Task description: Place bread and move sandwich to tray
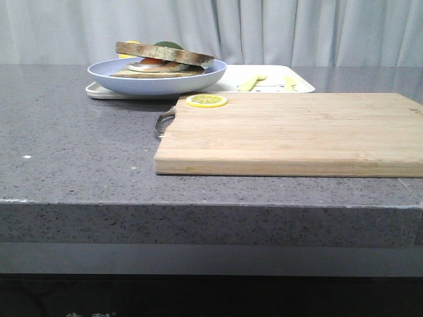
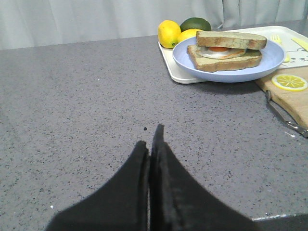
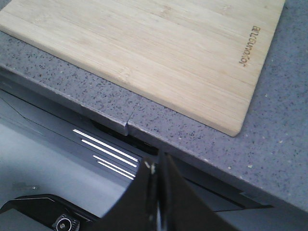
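Observation:
The sandwich [image 2: 224,58], brown-crusted bread with a fried egg, lies on a round pale blue plate [image 2: 231,73]. A plain slice of bread [image 2: 231,39] rests on top of the egg, slightly tilted. The plate [image 1: 157,80] stands on the left end of the white tray [image 1: 277,84]. My left gripper [image 2: 151,137] is shut and empty, low over the grey counter, well short of the plate and to its left. My right gripper [image 3: 156,163] is shut with nothing in it, hanging beyond the counter's front edge near a corner of the cutting board. Neither gripper shows in the front view.
A wooden cutting board [image 1: 291,132] with a metal handle [image 2: 284,118] lies in front of the tray, a lemon slice [image 1: 206,100] on its far left corner. A lemon [image 2: 168,32] and an avocado [image 2: 196,23] sit behind the plate. Yellow cutlery [image 1: 252,82] lies on the tray.

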